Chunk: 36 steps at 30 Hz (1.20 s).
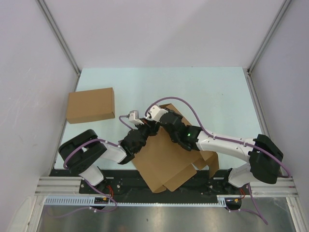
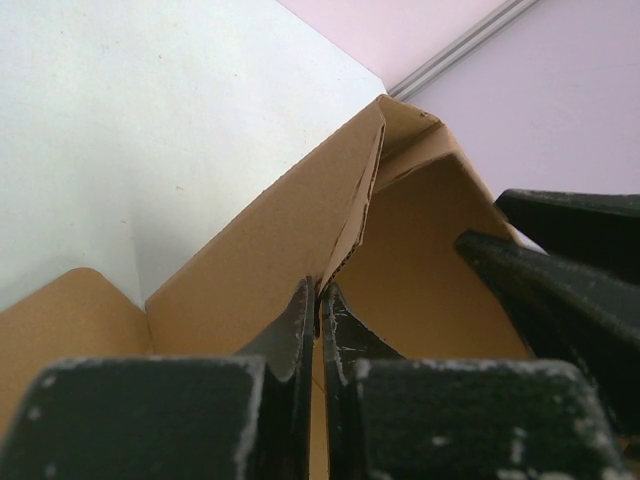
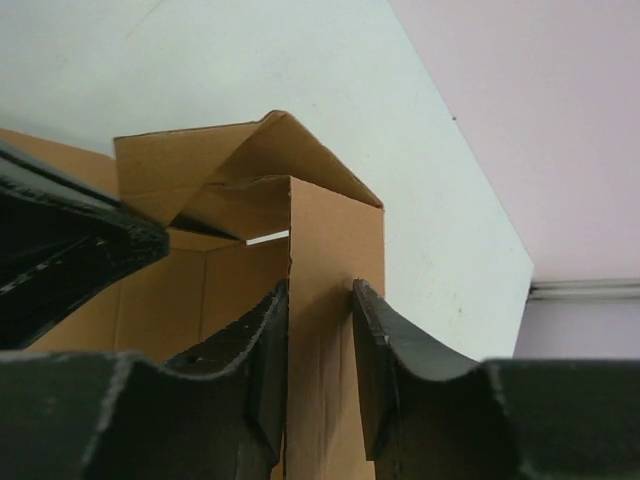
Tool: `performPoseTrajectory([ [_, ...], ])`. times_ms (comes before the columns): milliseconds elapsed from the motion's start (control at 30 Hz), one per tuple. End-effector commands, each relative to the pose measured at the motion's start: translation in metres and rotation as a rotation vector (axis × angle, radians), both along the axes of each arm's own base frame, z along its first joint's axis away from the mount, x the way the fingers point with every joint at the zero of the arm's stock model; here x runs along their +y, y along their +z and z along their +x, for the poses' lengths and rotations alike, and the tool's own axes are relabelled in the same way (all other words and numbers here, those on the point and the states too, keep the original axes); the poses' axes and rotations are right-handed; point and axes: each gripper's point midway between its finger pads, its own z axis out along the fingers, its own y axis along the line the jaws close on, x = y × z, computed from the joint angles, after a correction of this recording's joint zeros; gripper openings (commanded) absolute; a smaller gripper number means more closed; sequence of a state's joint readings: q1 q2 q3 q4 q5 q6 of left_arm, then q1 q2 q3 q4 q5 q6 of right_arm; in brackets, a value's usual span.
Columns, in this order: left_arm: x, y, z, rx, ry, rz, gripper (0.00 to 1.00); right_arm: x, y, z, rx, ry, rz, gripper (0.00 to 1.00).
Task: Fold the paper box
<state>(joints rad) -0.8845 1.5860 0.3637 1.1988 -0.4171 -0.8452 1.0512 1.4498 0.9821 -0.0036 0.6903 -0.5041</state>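
The left gripper is clenched on a raised wall edge of the paper box; the right gripper grasps an upright flap. The paper box lies at the table's near edge, between both arms; a plain cardboard box sits far left

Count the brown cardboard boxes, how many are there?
2. The paper box lies front middle, pinched by the left gripper and right gripper. A plain box sits apart at the far left. None seems hidden.
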Motion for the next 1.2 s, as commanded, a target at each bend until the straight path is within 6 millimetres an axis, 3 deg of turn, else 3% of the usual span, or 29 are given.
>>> performPoseTrajectory([
  [0,-0.006,0.015,0.001,-0.026,0.001,-0.017,0.04,0.013,-0.008,-0.016,0.076,0.066,0.03,0.36],
  [267,-0.009,0.017,0.002,-0.031,0.001,-0.011,0.04,0.017,0.02,-0.016,0.029,0.079,0.111,0.42],
  [600,-0.013,0.018,0.002,-0.037,-0.004,0.001,0.04,0.008,0.025,-0.008,0.031,0.04,0.137,0.42],
  [767,-0.014,0.018,0.001,-0.038,-0.008,0.002,0.04,0.007,0.02,-0.007,0.044,0.04,0.126,0.24],
  [1167,-0.03,0.037,-0.007,-0.098,-0.085,0.0,0.13,0.002,0.009,-0.007,0.065,0.02,0.087,0.12],
])
